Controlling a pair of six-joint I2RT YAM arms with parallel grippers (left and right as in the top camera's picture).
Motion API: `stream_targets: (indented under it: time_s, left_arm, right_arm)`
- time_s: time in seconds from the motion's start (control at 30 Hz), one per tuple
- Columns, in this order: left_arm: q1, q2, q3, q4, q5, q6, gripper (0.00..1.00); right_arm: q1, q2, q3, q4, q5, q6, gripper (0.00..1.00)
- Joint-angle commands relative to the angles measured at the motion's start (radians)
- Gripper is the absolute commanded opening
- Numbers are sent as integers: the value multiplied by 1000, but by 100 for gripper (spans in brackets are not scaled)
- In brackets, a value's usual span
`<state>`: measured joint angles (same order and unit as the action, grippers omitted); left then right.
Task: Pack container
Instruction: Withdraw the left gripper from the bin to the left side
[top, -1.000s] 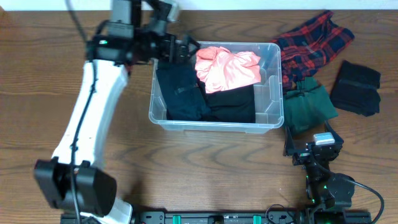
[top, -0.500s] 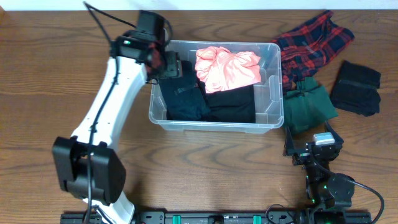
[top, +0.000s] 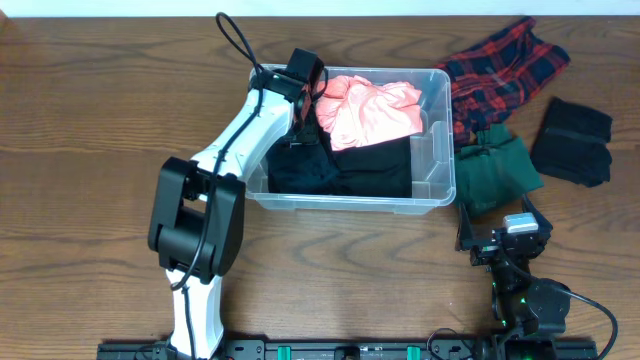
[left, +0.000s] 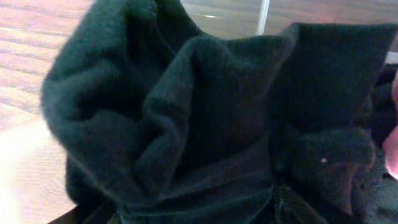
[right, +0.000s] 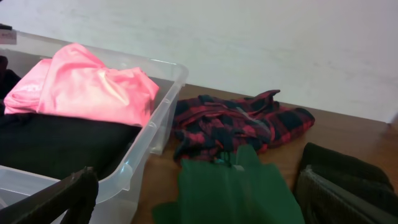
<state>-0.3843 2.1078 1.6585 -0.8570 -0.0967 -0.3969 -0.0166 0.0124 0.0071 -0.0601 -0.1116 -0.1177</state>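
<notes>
The left fingers (top: 303, 106) are reaching into the tub (top: 441, 150) all around them, buried in black cloth (left: 205, 124) so I cannot tell if they are gripping, and lifting could be dragging clothes out, while the right fingers (right: 65, 194) are resting apart.

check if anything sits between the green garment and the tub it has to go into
Nothing visible lies between them. The green garment lies right beside the right wall of the container, so only that wall must be cleared. The left arm reaches into the tub's left half, away from that path.
</notes>
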Motion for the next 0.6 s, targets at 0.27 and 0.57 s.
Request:
stream_targets:
  time_s: [0.27,0.57]
  left_arm:
    - [13,-191,133,-89,-42,-5,96]
    - [21,-503,143,-62,-52,80,98]
  right_arm:
    - [-13,-5,-2,-4,3,-11,99]
    - [-13,-5,-2,-4,3,-11,99]
